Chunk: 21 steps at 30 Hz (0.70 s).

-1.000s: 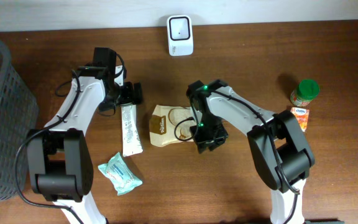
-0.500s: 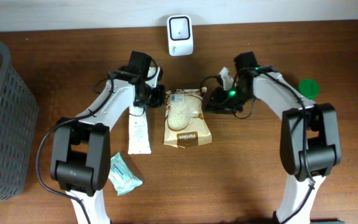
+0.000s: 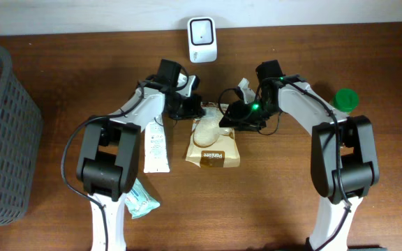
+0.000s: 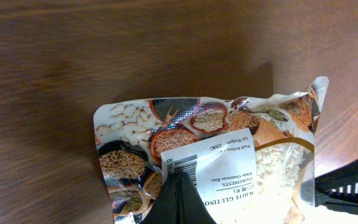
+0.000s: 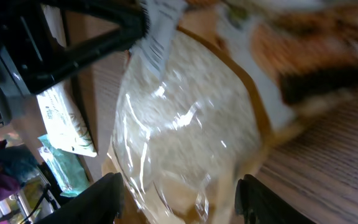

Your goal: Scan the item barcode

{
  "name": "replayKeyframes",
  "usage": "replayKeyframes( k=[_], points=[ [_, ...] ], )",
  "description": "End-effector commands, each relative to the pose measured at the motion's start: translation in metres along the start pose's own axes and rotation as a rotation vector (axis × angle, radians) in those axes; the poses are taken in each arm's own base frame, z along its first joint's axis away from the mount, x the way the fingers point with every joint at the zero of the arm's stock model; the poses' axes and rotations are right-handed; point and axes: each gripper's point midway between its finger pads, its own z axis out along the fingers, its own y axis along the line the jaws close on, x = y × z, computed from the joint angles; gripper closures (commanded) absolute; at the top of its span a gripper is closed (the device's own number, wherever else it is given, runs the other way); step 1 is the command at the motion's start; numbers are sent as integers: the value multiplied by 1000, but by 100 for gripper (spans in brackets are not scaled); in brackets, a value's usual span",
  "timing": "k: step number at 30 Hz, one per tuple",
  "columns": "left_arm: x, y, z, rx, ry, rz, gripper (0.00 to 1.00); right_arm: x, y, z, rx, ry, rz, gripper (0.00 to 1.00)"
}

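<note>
The item is a clear-windowed bag of white rice (image 3: 211, 143) with a printed top, lying mid-table below the white scanner (image 3: 202, 30). My left gripper (image 3: 197, 109) is shut on the bag's top edge. In the left wrist view its fingertips (image 4: 180, 198) pinch the white label right at the barcode (image 4: 184, 164). My right gripper (image 3: 233, 118) stands at the bag's upper right corner. In the right wrist view it (image 5: 182, 200) is open, with the rice bag (image 5: 185, 106) between its spread fingers (image 5: 106, 198).
A white tube (image 3: 154, 145) lies left of the bag, and a teal packet (image 3: 139, 199) sits nearer the front. A grey basket (image 3: 2, 132) fills the left edge. A green-lidded jar (image 3: 345, 100) stands at the right, behind the right arm.
The left gripper left the tube, came to the bag's top edge and shut on it. The right gripper swung to the bag's upper right and its jaws spread.
</note>
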Motion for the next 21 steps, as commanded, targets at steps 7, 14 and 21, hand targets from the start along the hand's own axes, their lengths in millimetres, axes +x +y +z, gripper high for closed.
replayKeyframes(
  k=[7,14,21],
  points=[
    [49,37,41,-124,151,-93,100,33,-35,-3,55,91,156,45],
    [60,38,38,-134,193,-118,100,6,-69,1,350,-59,229,93],
    [76,28,36,-79,261,-159,100,-37,-6,34,218,-210,46,96]
  ],
)
